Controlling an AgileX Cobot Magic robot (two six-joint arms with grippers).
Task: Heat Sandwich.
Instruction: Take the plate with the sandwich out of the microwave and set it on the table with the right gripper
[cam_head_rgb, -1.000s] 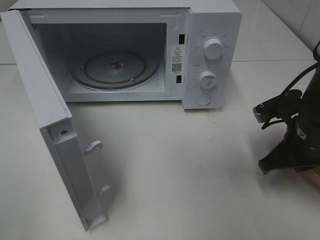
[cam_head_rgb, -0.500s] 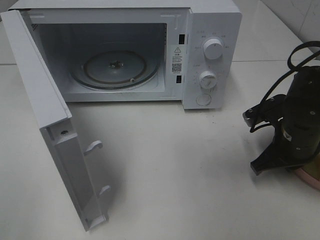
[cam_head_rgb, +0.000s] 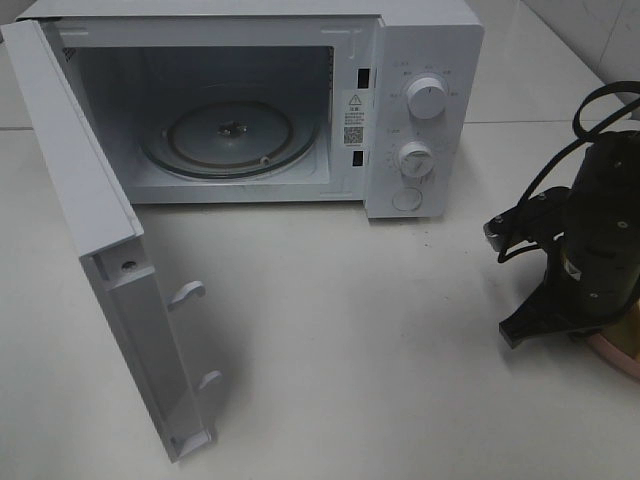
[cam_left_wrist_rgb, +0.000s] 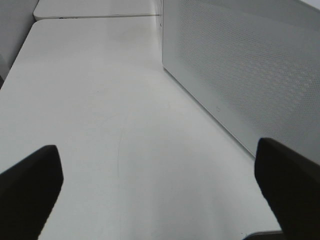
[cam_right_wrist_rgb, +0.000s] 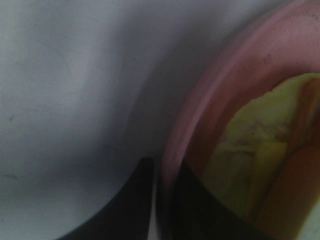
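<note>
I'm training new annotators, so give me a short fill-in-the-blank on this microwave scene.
1. The microwave door stands ____.
2. The glass turntable inside has ____ on it.
3. The right gripper has one finger on each side of the rim of the ____ plate.
4. That plate holds a ____.

Missing words: open; nothing; pink; sandwich

The microwave (cam_head_rgb: 250, 100) stands at the table's (cam_head_rgb: 350, 350) twelve o'clock side, its door (cam_head_rgb: 100, 240) swung out toward seven o'clock. Inside it lies the turntable (cam_head_rgb: 230, 138). The two knobs (cam_head_rgb: 427, 98) sit on the panel at the cavity's three o'clock side, one above the other. At the table's four o'clock edge the right gripper (cam_right_wrist_rgb: 162, 195) straddles the near rim of the plate (cam_right_wrist_rgb: 210, 95), one finger outside, one inside. The sandwich (cam_right_wrist_rgb: 260, 150) lies on that plate. The left gripper (cam_left_wrist_rgb: 160, 190) hangs over the table beside the microwave's side wall (cam_left_wrist_rgb: 250, 70)
</note>
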